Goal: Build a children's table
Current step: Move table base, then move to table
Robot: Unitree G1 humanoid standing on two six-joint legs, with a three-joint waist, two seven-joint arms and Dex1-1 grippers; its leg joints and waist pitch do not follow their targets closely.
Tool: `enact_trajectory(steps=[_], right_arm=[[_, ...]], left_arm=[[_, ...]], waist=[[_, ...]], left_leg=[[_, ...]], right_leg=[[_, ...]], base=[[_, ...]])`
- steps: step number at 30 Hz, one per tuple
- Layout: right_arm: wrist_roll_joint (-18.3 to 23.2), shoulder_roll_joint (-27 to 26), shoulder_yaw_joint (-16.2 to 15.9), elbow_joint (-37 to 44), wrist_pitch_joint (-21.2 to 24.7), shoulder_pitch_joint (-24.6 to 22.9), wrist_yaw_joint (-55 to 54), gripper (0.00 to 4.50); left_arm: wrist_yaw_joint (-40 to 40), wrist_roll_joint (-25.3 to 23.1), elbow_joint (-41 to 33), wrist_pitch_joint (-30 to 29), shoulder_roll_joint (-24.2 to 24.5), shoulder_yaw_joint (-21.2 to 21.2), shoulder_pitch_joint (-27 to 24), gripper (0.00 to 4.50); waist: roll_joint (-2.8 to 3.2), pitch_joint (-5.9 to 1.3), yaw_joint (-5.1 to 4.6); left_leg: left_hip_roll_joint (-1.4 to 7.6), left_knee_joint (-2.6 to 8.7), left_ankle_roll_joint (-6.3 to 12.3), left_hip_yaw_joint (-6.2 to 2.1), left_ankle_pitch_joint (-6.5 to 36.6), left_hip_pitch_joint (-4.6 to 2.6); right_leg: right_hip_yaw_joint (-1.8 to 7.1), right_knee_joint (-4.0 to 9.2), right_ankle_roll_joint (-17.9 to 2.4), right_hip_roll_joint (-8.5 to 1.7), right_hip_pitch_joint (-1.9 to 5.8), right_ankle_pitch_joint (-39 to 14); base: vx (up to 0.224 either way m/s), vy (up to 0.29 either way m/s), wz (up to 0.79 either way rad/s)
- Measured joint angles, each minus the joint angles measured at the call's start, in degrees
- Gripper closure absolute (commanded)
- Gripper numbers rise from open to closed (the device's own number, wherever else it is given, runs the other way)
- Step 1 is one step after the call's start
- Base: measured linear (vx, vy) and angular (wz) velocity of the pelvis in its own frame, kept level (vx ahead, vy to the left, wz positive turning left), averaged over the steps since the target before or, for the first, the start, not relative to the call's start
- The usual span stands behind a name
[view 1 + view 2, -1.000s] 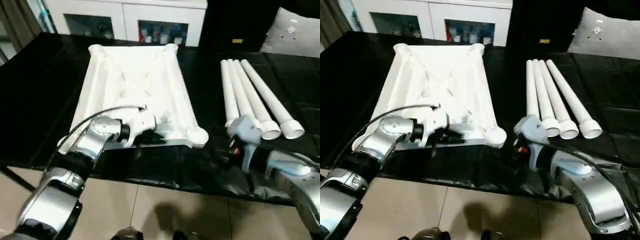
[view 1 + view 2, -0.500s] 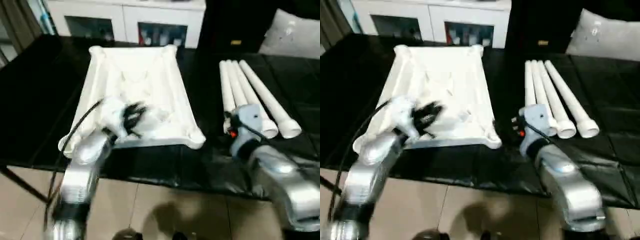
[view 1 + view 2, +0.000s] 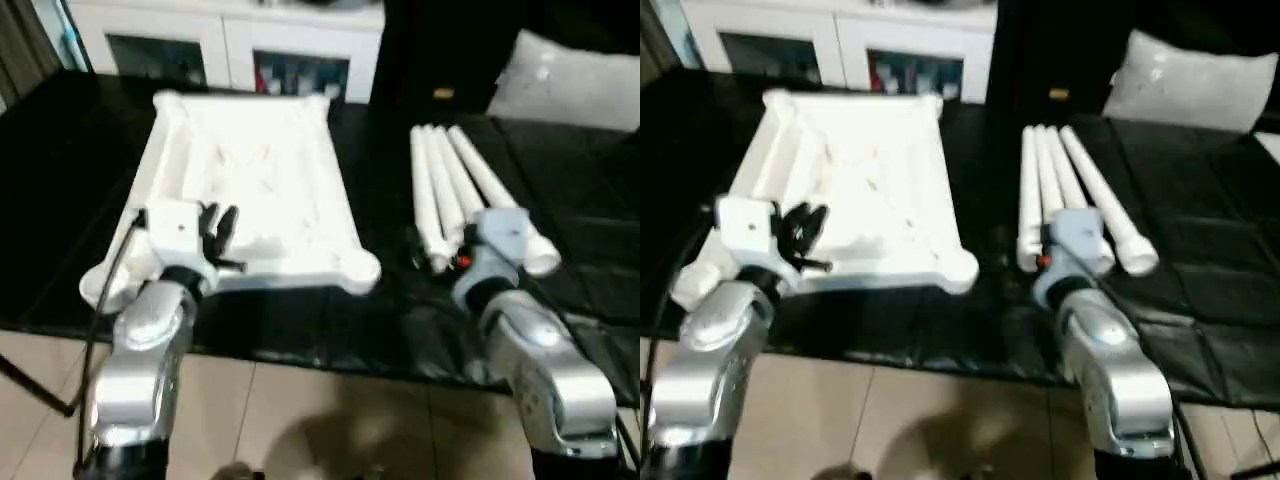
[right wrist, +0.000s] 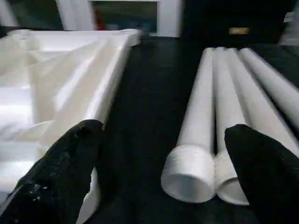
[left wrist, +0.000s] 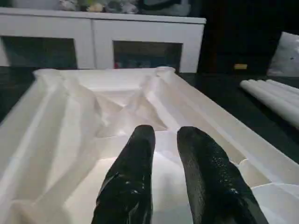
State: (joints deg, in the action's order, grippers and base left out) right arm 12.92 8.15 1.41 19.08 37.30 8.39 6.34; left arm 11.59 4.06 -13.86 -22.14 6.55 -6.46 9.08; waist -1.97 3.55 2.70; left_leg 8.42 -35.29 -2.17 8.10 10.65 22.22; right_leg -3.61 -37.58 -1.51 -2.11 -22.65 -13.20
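Left wrist view: my left gripper is hovering over the tabletop's near edge, fingers slightly parted, holding nothing. My right gripper is pointing forward, spread wide, before the four legs lying alongside.

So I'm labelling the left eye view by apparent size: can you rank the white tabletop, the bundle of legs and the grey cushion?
Largest to smallest:
1. tabletop
2. bundle of legs
3. grey cushion, though it is cut off at the picture edge and lies farther back, so ranks 2 and 3 are unsure.
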Motion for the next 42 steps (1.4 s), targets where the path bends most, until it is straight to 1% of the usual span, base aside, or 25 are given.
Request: enact_trajectory(steps=[7,10,12,14,15,16,17,18,21,23,26,27,29,30,31,32,33,34,35,36,37,38,39,40,42], right_arm=[[-0.3,0.0,-2.8,0.5,-1.3,-0.3,1.2,0.00],[-0.3,0.3,-3.1,0.5,-1.3,-0.1,1.7,0.00],[-0.3,0.6,-3.4,0.5,-1.3,0.2,2.2,0.00],[-0.3,0.7,-3.6,0.7,-1.3,0.1,2.5,0.00],[-0.3,1.0,-3.7,0.8,-1.3,0.3,2.7,0.00],[-0.3,1.2,-3.9,0.8,-1.3,0.2,2.9,0.00],[-0.3,1.6,-3.9,0.8,-1.3,0.2,2.9,0.00],[-0.3,1.8,-3.8,0.8,-1.3,0.1,2.9,0.00],[-0.4,1.9,-3.4,0.7,-1.2,0.0,2.8,0.00],[-0.3,1.3,-4.6,0.7,-1.2,0.3,2.9,0.00],[-0.4,1.2,-5.3,0.8,-1.2,0.6,3.0,0.00],[-0.4,1.7,-5.2,0.8,-1.2,0.6,3.0,0.00],[-1.0,2.9,-4.2,0.5,-1.1,0.1,2.9,0.00],[-1.4,3.2,-3.7,0.3,-0.9,0.1,2.9,0.00],[-1.5,3.2,-3.5,0.5,-0.9,0.3,2.9,0.00],[-1.5,3.2,-3.5,0.5,-0.9,0.4,2.9,0.00],[-1.6,3.1,-3.5,0.4,-0.7,0.5,2.9,0.00],[-1.6,2.5,-4.2,0.4,-0.5,0.6,2.9,0.00],[-1.4,1.9,-5.4,0.5,-0.3,1.2,3.0,0.00],[-1.4,1.6,-5.9,0.7,0.0,1.4,2.8,0.00],[-1.6,1.9,-5.9,0.7,0.6,1.4,2.3,0.00],[-2.2,2.3,-5.8,0.6,1.5,1.7,1.5,0.00],[-2.6,2.5,-5.3,0.5,3.1,2.5,0.6,0.00],[-2.9,2.7,-5.0,0.4,4.9,3.6,-0.1,0.00],[-4.0,3.9,-3.4,-1.0,8.8,4.8,-1.4,0.00]], left_arm=[[-0.1,0.7,-3.1,-0.5,0.4,0.6,-1.9,3.36],[-0.7,0.6,-4.2,-1.3,-0.5,1.1,-2.4,3.36],[-0.7,0.5,-5.2,-1.6,-0.4,2.1,-2.5,3.36],[-0.7,0.2,-5.2,-1.7,-0.1,2.8,-2.4,3.36],[-0.8,0.1,-5.2,-1.7,0.0,2.9,-2.4,3.36],[-0.8,0.1,-5.2,-1.7,-0.3,2.9,-2.9,3.36],[-0.8,0.1,-5.2,-1.8,-0.4,3.2,-3.0,3.36],[-0.8,0.0,-5.2,-1.8,-0.3,4.1,-3.0,3.36],[-0.7,-0.4,-5.2,-1.8,-0.1,5.2,-2.5,3.36],[-0.7,-0.5,-5.1,-2.2,0.5,4.8,-2.8,3.36],[-0.7,-0.5,-5.1,-2.6,1.5,4.1,-2.7,3.36],[-0.7,-0.5,-5.1,-2.6,1.2,4.4,-2.5,3.36],[-0.5,-0.5,-5.0,-2.7,0.0,6.3,-2.0,3.36],[-0.4,-0.4,-5.0,-2.7,-0.1,7.6,-2.0,3.36],[-0.4,-0.5,-5.0,-2.7,0.0,7.6,-2.0,3.36],[-0.5,-0.5,-5.1,-2.7,0.2,7.5,-2.0,3.36],[-0.5,-0.5,-5.1,-2.7,0.8,7.4,-2.1,3.36],[-0.5,-0.5,-5.0,-2.7,1.1,7.2,-2.4,3.36],[-0.5,-0.5,-5.0,-2.8,1.8,6.6,-2.5,3.36],[-0.5,-0.5,-4.9,-2.8,2.2,6.0,-2.4,3.36],[0.0,-0.4,-4.9,-2.8,2.2,6.2,-2.4,3.36],[0.8,-0.1,-5.0,-2.8,2.3,6.4,-2.4,3.19],[2.4,0.7,-5.2,-2.8,2.7,6.7,-2.4,3.19],[4.1,1.5,-5.5,-2.7,3.6,7.2,-2.5,3.10],[7.6,2.7,-5.6,-2.8,4.6,9.9,-2.9,2.91]], waist=[[0.21,0.22,0.12],[0.67,0.79,-0.53],[1.36,1.28,-1.14],[0.48,1.18,-1.03],[-0.92,0.82,-0.82],[-0.98,0.84,-0.57],[-0.91,0.87,-0.24],[-0.42,0.69,0.58],[1.05,-0.14,0.83],[0.84,-0.24,0.14],[-0.19,-0.85,-1.79],[-0.92,-1.04,-2.22],[-0.66,-1.02,-1.10],[-0.54,-1.08,-0.30],[-0.20,-1.16,-0.06],[0.73,-1.35,0.26],[2.23,-1.46,0.53],[2.28,-1.37,-0.28],[1.54,-1.71,-0.68],[1.53,-1.72,-1.11],[1.36,-1.82,-1.20],[1.08,-1.93,-1.37],[0.04,-2.02,-1.25],[-1.35,-2.08,-0.99],[-1.30,-1.88,0.25]], left_leg=[[0.17,0.03,-0.04,0.25,0.0,-0.58],[0.44,0.30,0.05,0.13,0.7,-2.51],[1.22,0.65,-0.11,0.20,1.1,-3.60],[0.97,0.69,-0.11,1.00,1.1,-4.27],[0.64,0.52,-0.36,1.51,1.3,-5.08],[0.69,-0.29,-0.69,1.40,2.1,-5.21],[0.90,-2.05,-0.09,1.25,4.4,-4.73],[0.60,-4.33,0.90,0.04,5.3,-3.51],[1.21,-1.79,-0.17,-0.38,3.5,-3.43],[0.73,-1.01,0.04,-0.67,3.9,-4.14],[-0.17,-1.07,0.07,-0.73,5.0,-4.78],[-0.73,-1.24,0.74,-0.44,5.5,-4.74],[-0.92,-4.63,5.70,-0.96,6.3,-3.00],[-1.05,-7.04,5.78,-1.46,6.2,-1.35],[-1.00,-6.21,4.82,-1.56,5.6,-0.36],[-0.31,-3.41,3.99,-1.67,4.9,0.35],[0.94,-2.10,1.10,-2.34,2.6,0.02],[0.72,-2.17,1.19,-2.84,3.0,-0.52],[0.17,-2.07,1.32,-2.78,3.4,-0.66],[-0.04,-2.32,1.52,-2.81,3.8,-0.93],[-0.17,-2.31,1.66,-2.56,4.0,-1.25],[-0.53,-2.33,1.68,-2.42,4.1,-1.46],[-1.20,-2.31,1.73,-1.50,4.3,-1.78],[-2.17,-2.70,1.39,-0.84,4.5,-1.70],[-2.28,-2.02,1.91,-1.26,4.7,-1.88]], right_leg=[[-0.29,1.15,0.1,-0.23,1.04,0.2],[-1.36,2.92,0.3,-0.34,3.11,0.1],[-3.06,3.47,0.5,-0.69,5.38,-1.2],[-2.73,-0.48,0.0,-1.65,5.92,-4.2],[-1.73,-0.76,1.1,-2.25,5.72,-4.0],[-1.96,-0.35,1.1,-2.25,5.70,-4.1],[-2.03,-0.21,1.1,-2.24,5.71,-4.1],[-1.99,0.01,1.1,-2.13,6.09,-4.1],[-2.23,0.66,1.0,-1.10,5.92,-3.7],[-1.98,1.03,-0.2,-1.13,5.57,-3.9],[-0.18,-1.87,-1.4,-1.66,3.68,-4.3],[0.67,-1.42,1.6,-2.21,4.02,-4.8],[1.22,-0.45,1.3,-1.35,4.86,-5.0],[1.17,0.55,1.1,-0.99,5.82,-4.9],[0.85,1.18,1.1,-0.65,6.47,-5.0],[0.24,1.81,1.0,0.17,7.20,-5.1],[-0.55,2.22,1.2,1.41,8.14,-5.6],[-0.93,1.78,1.0,1.17,8.17,-6.1],[-1.06,-1.02,0.1,0.52,6.92,-6.4],[-0.83,-4.92,0.5,0.27,4.61,-6.7],[-0.43,-6.11,1.4,0.00,2.90,-6.3],[-0.15,-6.17,2.3,-0.66,1.20,-5.7],[0.75,-3.95,3.4,-1.72,-0.72,-3.8],[1.91,-1.28,3.0,-2.79,-1.24,-0.2],[2.12,-1.35,2.7,-2.53,-1.06,-0.3]], base=[[-0.016,0.004,0.02],[0.000,0.000,0.00],[0.000,0.000,0.00],[0.000,0.000,0.00],[0.068,-0.073,-0.07],[0.079,-0.069,-0.13],[0.079,-0.069,-0.13],[0.109,-0.031,-0.05],[0.129,0.004,0.06],[0.161,0.039,0.05],[0.169,-0.011,0.09],[0.143,-0.048,0.14],[0.134,-0.046,0.08],[0.141,-0.033,-0.13],[0.137,-0.013,-0.10],[0.137,-0.013,-0.10],[0.159,0.046,-0.06],[0.199,0.059,-0.01],[0.199,0.059,-0.01],[0.159,0.025,0.08],[0.089,0.009,0.09],[0.089,0.009,0.09],[0.057,-0.035,0.05],[0.041,-0.093,0.04],[0.039,-0.102,0.00]])
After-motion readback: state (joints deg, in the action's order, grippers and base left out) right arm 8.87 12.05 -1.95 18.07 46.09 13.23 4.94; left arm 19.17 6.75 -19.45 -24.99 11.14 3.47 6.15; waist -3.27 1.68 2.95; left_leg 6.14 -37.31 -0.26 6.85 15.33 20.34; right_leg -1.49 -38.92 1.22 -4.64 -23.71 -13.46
